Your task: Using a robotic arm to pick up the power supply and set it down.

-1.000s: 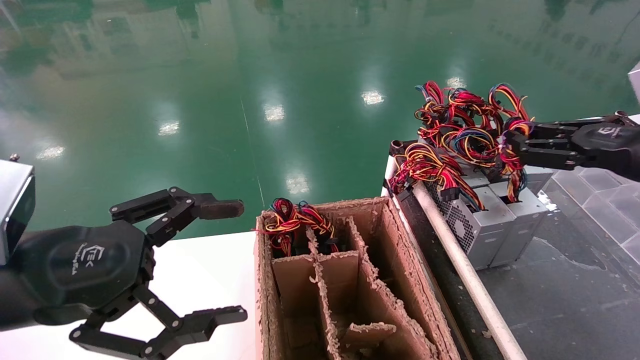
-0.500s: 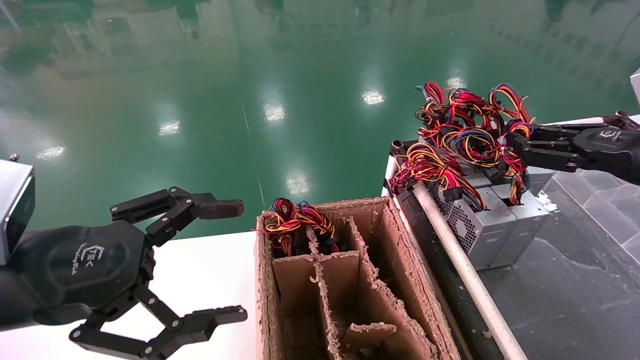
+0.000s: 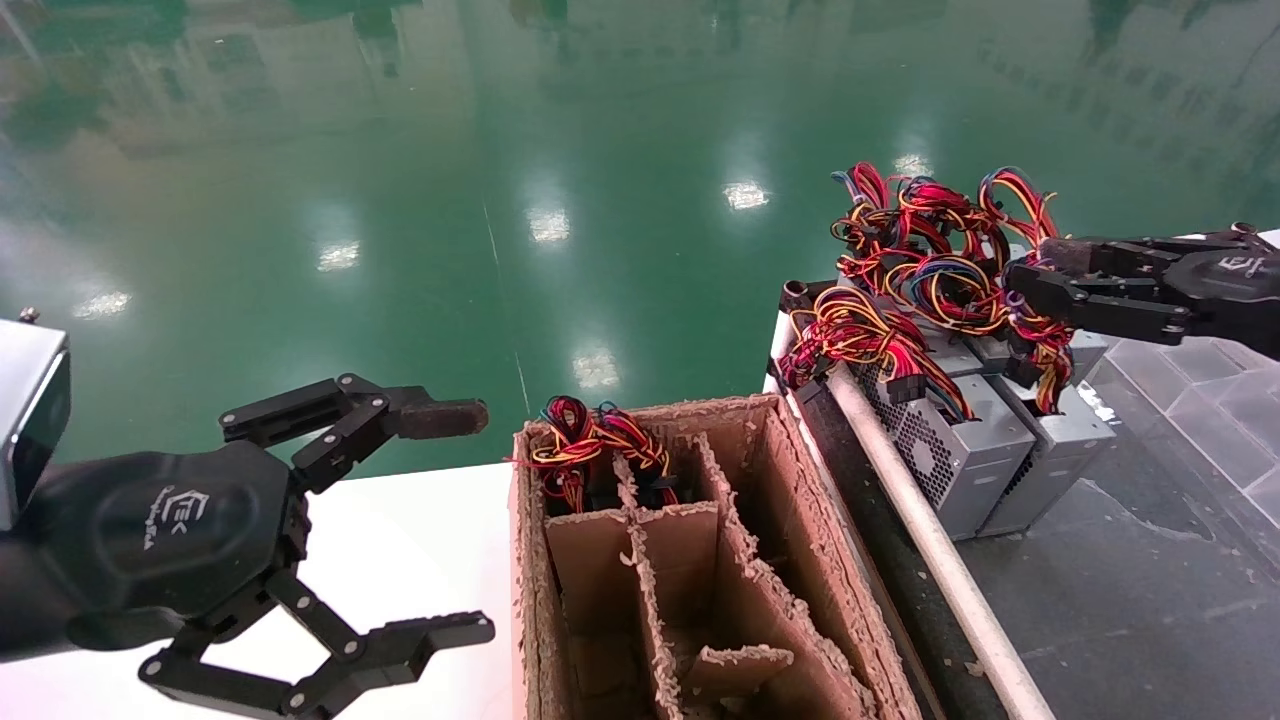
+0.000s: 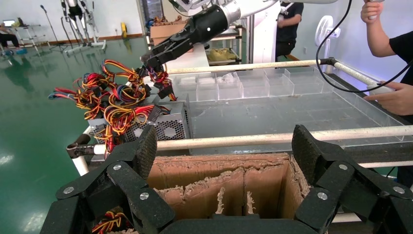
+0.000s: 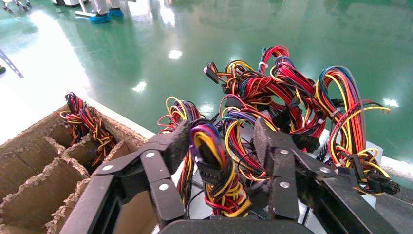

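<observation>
right gripper (image 3: pixel 1035 280) is opening to let go of the wire bundle (image 5: pixel 219 165) of the power supply (image 3: pixel 1055 450), which stands tilted at the right end of a row of similar metal boxes (image 3: pixel 950 455) on the dark tray (image 3: pixel 1130 600). it leans away from its neighbour at the base. left gripper (image 3: pixel 440 520) hangs spread wide and empty above the white table (image 3: pixel 420 540), just beside the cardboard divider box (image 3: pixel 790 560).
</observation>
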`<state>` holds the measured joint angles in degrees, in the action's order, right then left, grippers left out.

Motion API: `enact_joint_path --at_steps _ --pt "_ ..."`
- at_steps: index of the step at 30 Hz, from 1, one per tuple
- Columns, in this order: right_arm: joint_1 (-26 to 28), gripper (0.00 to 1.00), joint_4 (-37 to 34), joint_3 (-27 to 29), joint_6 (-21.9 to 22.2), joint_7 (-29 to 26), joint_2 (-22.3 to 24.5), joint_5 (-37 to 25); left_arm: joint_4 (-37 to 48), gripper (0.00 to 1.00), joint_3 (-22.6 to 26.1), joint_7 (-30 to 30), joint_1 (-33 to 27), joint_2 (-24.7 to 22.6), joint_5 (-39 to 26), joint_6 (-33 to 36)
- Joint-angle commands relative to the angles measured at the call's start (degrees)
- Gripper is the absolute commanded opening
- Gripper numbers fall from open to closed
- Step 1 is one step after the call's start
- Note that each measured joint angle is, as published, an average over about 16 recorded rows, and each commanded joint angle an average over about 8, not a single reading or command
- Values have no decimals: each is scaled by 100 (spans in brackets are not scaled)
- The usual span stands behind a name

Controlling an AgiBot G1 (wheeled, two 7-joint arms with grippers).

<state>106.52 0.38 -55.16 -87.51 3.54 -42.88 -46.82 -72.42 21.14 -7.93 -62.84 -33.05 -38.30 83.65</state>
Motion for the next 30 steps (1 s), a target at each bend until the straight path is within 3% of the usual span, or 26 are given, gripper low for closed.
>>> enact_joint_path --at_steps 1,18,30 --pt "15 100 1 0 -19 -2 15 0 0 100 0 0 0 0 0 0" --pt "-95 100 177 352 -291 -81 234 469 1 100 0 1 1 1 0 -1" --pt "-862 100 1415 1008 -230 -314 356 535 4 100 1 2 1 1 1 -1"
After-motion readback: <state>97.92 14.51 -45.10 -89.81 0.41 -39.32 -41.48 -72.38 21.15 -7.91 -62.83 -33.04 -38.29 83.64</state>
